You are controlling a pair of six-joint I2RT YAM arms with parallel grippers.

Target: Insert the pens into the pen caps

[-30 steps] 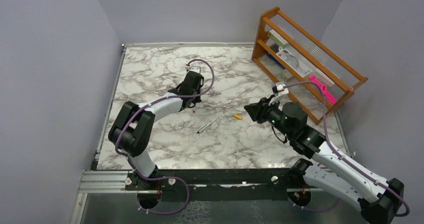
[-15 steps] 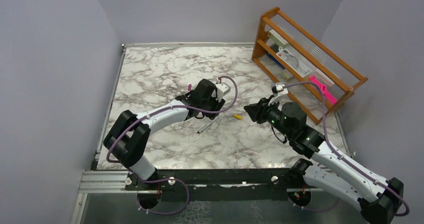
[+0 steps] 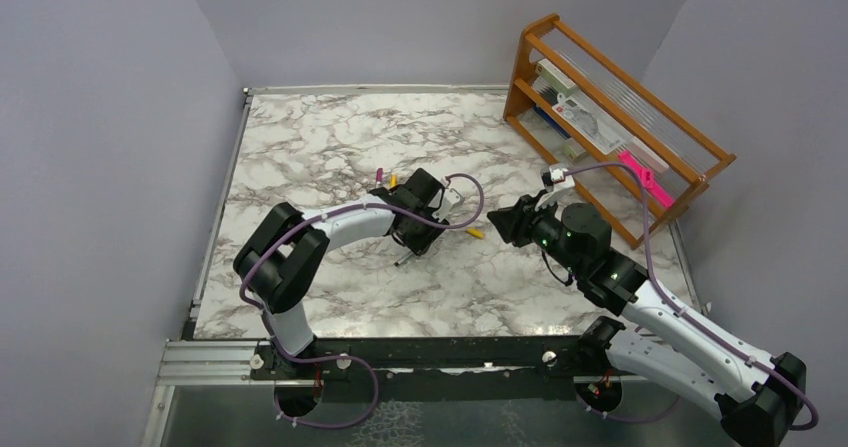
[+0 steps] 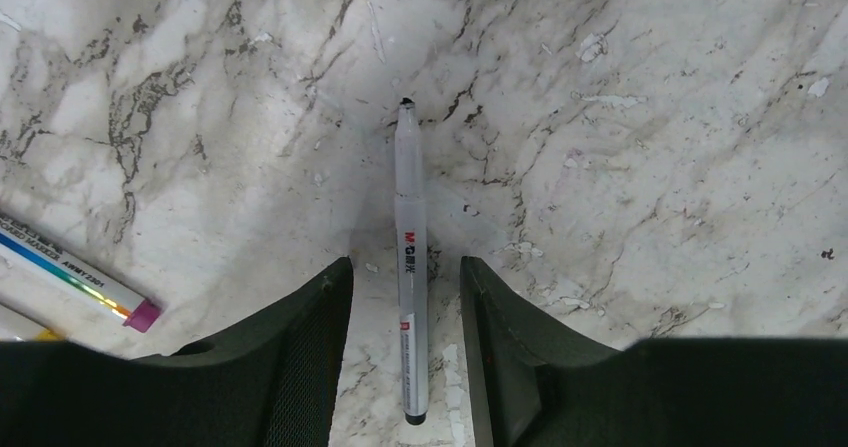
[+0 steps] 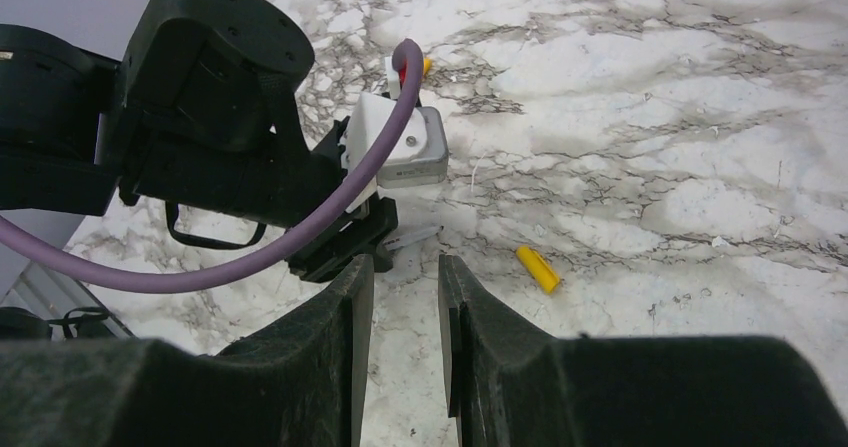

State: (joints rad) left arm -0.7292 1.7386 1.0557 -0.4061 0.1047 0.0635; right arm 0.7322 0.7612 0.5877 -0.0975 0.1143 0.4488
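Note:
A silver-grey pen (image 4: 410,267) lies flat on the marble table (image 3: 300,147), uncapped, with a dark tip pointing away. My left gripper (image 4: 405,272) is open and low over the table, one finger on each side of the pen's rear half, not touching it. In the top view the left gripper (image 3: 416,239) covers most of this pen (image 3: 403,260). A loose yellow cap (image 3: 476,233) lies just right of it and shows in the right wrist view (image 5: 538,269). My right gripper (image 3: 497,221) is open and empty, hovering beside the yellow cap, and shows in its own view (image 5: 402,267).
Two more pens lie behind the left gripper, one with a magenta end (image 4: 100,289) and one with a yellow end (image 4: 30,329); their ends show in the top view (image 3: 380,177). A wooden rack (image 3: 600,117) holding a flat pink object (image 3: 645,179) stands at the right edge.
My left arm swung from the back of the table to the right and forward, then came down with its open fingers around the pen. The right arm has stayed still.

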